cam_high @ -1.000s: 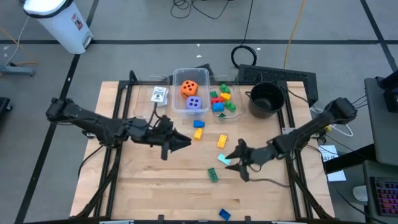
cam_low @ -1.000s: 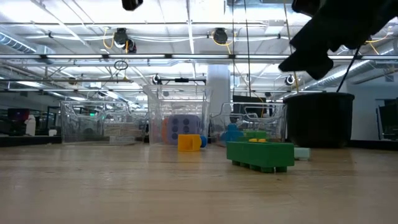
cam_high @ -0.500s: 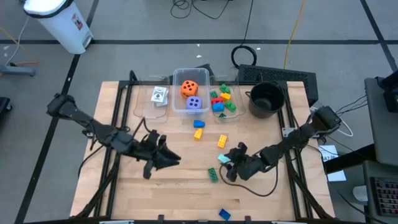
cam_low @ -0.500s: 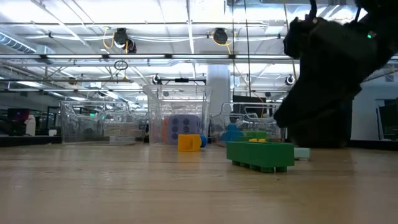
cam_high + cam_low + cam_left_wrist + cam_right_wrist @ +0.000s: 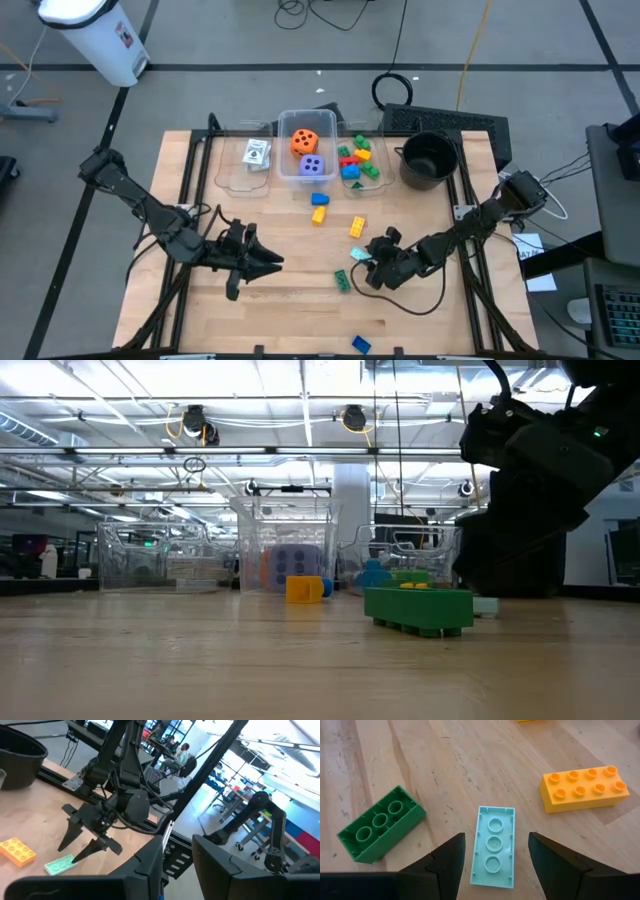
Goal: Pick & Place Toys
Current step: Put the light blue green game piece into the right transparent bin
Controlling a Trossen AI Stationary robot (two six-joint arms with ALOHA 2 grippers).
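The right gripper has its fingers spread, one either side of the pale teal brick lying upside down on the bench at lower centre of the right wrist view. The brick's long axis runs straight away between them. The left gripper, fingers nearly together and empty, sits well apart at the high view's lower left.
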